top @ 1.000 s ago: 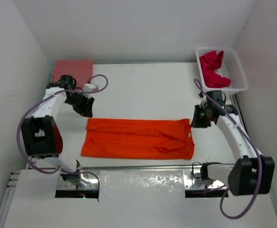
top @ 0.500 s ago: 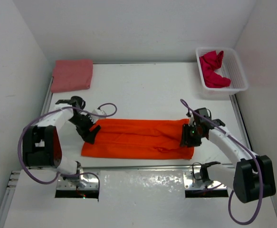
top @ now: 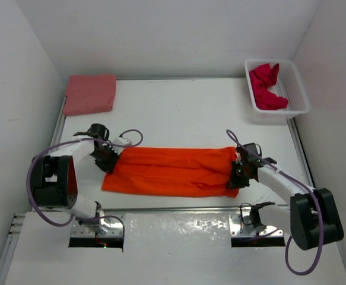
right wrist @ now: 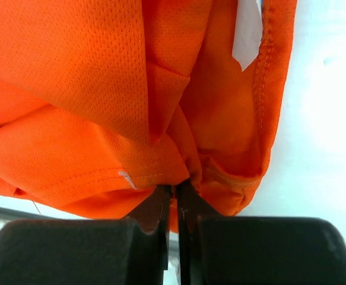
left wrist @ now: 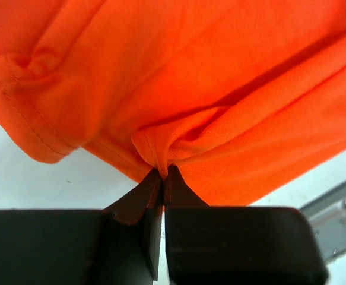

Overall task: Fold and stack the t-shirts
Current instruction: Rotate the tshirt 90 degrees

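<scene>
I find the orange t-shirt (top: 173, 172) lying as a long folded band across the near middle of the table (top: 178, 113). My left gripper (left wrist: 162, 173) is pinched tight on a pleat at its left end. My right gripper (right wrist: 174, 189) is clamped on the hem at its right end. The pink t-shirt (top: 90, 94) lies folded at the far left corner. The red t-shirt (top: 266, 88) sits crumpled in the white basket (top: 296, 89), far right.
</scene>
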`<action>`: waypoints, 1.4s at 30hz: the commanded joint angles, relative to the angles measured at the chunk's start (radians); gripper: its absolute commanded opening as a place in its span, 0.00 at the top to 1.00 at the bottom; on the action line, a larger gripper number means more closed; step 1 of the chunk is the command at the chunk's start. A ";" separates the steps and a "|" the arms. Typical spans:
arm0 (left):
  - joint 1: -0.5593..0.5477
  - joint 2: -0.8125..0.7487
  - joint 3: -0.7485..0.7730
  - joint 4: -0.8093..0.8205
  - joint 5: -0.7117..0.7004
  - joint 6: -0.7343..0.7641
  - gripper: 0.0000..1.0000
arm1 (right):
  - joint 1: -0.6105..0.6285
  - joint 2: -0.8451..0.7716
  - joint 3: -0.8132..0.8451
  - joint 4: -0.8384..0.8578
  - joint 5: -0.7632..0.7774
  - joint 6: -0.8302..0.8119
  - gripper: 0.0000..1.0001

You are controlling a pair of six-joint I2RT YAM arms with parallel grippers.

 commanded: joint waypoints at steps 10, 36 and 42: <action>0.000 0.036 0.034 0.032 -0.019 -0.056 0.90 | -0.067 0.321 0.267 0.150 0.150 -0.153 0.99; 0.089 0.231 0.439 0.094 -0.062 -0.211 0.37 | -0.185 0.236 0.242 0.090 0.007 0.038 0.44; 0.096 0.347 0.428 0.231 -0.102 -0.286 0.37 | -0.193 0.365 0.245 0.156 0.056 0.052 0.73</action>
